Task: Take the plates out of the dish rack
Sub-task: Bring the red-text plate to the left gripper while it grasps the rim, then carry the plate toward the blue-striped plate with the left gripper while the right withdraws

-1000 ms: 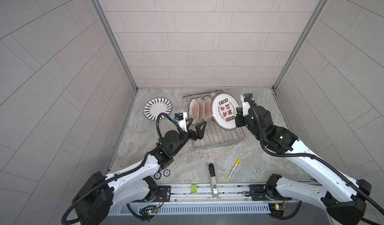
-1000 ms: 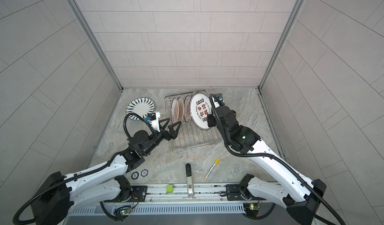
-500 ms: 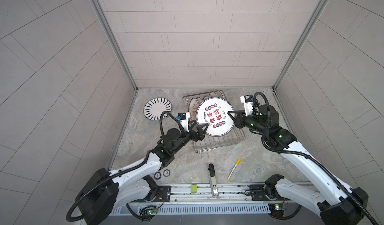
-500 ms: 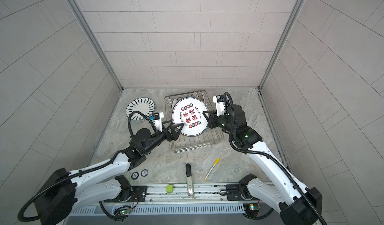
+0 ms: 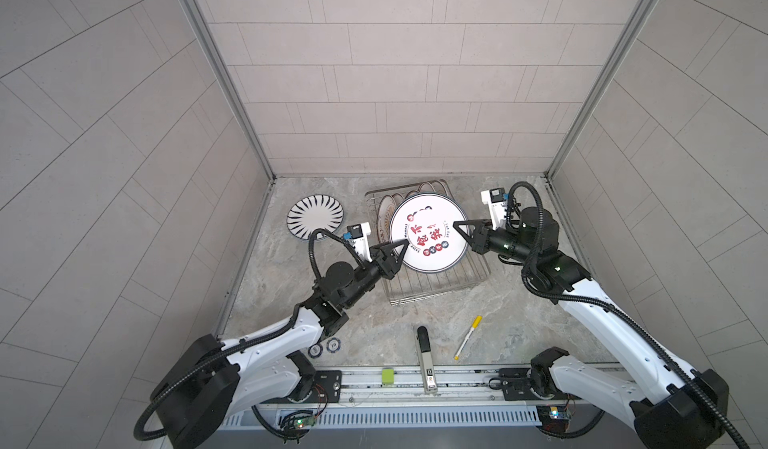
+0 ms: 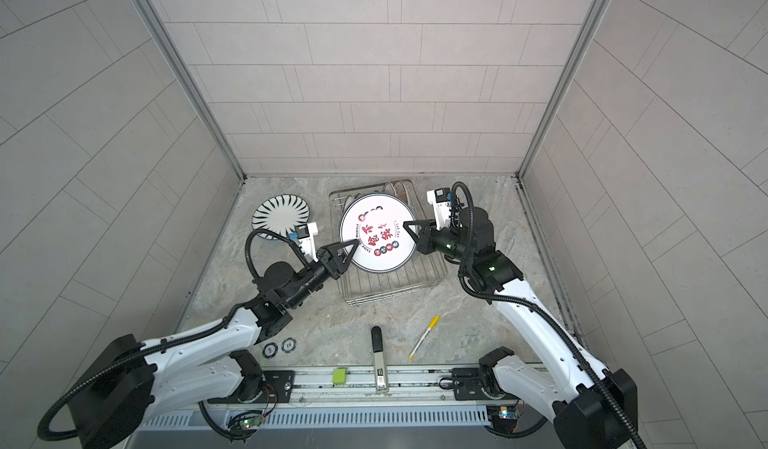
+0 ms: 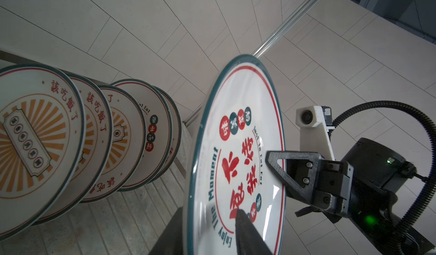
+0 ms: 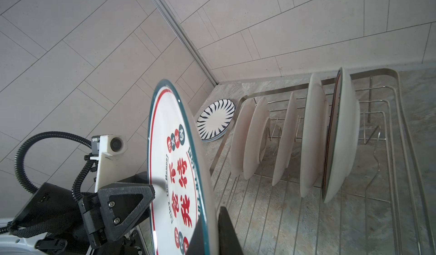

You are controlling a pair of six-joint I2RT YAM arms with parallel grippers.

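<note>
The held plate (image 5: 428, 235), white with red characters and a dark rim, is suspended face up above the middle of the dish rack (image 5: 436, 289), clear of the wires; a second ago it stood nearly upright at the right end of the rack. The right tool (image 5: 457, 226) is clamped tight on the plate's right rim, as it was before. The left tool (image 5: 402, 246), which stood wide open beside the rack a second ago, has narrowed around the left rim: the left wrist view shows one finger (image 7: 245, 230) lying on the printed face and the other behind the plate. Whether both fingers press firmly yet cannot be told from these views. The remaining plates (image 7: 40, 135) stand on edge between the prongs along the far side of the rack, five visible in the left wrist view, unchanged. A striped plate (image 5: 315, 223) lies flat on the counter (image 5: 353, 314) to the left of the rack, apart from it, in the same place as before. A yellow-capped marker (image 5: 468, 337) lies on the counter in front of the rack.
</note>
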